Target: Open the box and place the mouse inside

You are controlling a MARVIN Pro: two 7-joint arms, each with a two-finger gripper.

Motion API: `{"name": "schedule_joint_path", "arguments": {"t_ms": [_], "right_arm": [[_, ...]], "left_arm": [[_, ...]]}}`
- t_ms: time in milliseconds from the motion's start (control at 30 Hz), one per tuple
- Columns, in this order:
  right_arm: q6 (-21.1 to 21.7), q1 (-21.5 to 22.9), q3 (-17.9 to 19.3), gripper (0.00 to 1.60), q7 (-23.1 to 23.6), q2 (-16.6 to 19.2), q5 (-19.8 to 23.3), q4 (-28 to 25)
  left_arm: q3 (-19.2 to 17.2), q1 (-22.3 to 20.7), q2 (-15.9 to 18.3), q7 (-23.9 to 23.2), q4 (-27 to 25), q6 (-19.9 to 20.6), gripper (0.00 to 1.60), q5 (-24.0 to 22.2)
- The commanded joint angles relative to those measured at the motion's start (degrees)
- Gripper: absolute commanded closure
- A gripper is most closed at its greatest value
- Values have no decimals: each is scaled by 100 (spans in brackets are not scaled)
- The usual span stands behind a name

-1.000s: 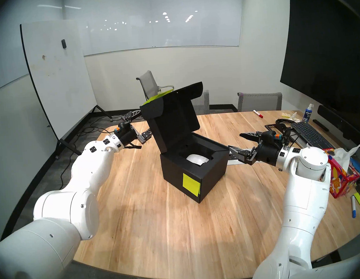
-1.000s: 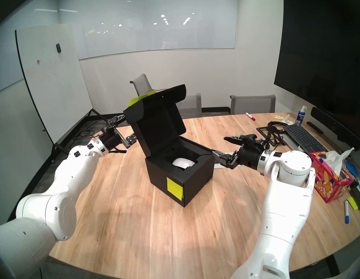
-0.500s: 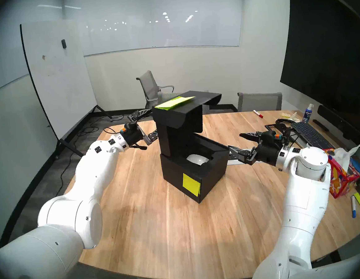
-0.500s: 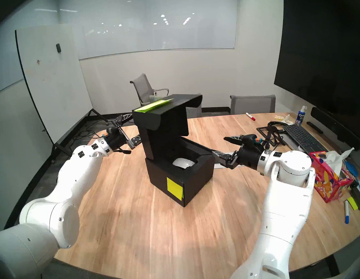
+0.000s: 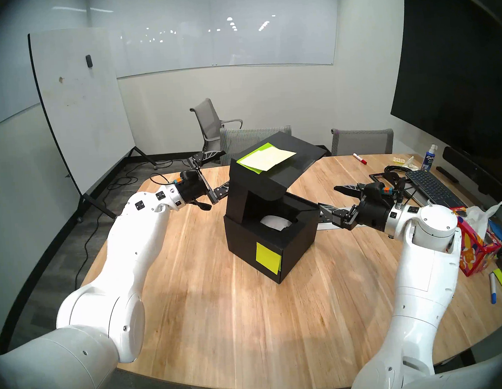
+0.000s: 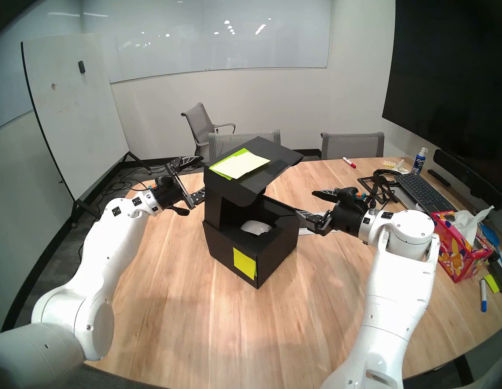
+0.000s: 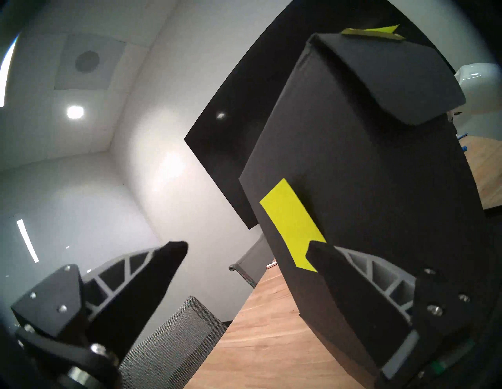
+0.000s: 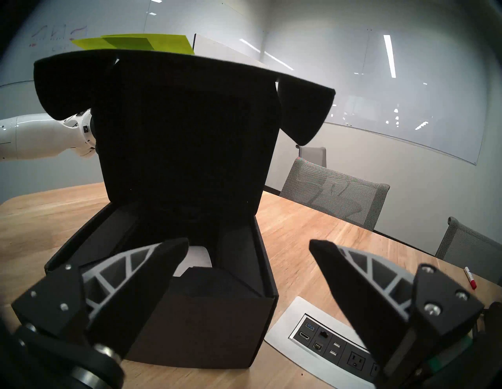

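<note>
While both claws stay wide, lid (image 5: 283, 169) has swung down over mouse (image 5: 276, 222)

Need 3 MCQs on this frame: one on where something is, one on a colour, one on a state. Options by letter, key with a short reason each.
1. Where is the mouse?
A. In the well of the black box
B. On the table beside the keyboard
C. Between the right gripper's fingers

2. What colour is the sticky note on the box's front wall?
A. Pink
B. Yellow
C. Blue

3. How does the box's lid stand?
A. Shut flat on the box
B. Torn off, lying on the table
C. Partly raised, leaning over the opening

Key:
1 A: the head views show the white mouse lying down in the box's recess.
2 B: a yellow square shows on the front wall in both head views.
3 C: the lid rises from the box's left edge, its top panel slanting over the well with a gap beneath.
</note>
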Motion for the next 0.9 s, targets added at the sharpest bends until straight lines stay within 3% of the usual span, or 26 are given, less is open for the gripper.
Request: {"name": "schedule_joint_path", "arguments": {"t_ms": [0, 367, 667, 867], "right_arm": [[4, 95, -11, 0, -1, 5, 35, -101], [3, 101, -4, 0, 7, -3, 25, -103], [3, 105, 3, 0, 15, -11, 17, -106], [0, 109, 8, 0, 19, -15, 11, -105]], "left_arm": [[-6, 658, 147, -295, -561, -86, 0, -211], [246, 1298, 280, -145, -845, -284, 0, -216], [611, 976, 314, 95, -403, -513, 0, -14], [836, 876, 307, 306, -420, -503, 0, 152]]}}
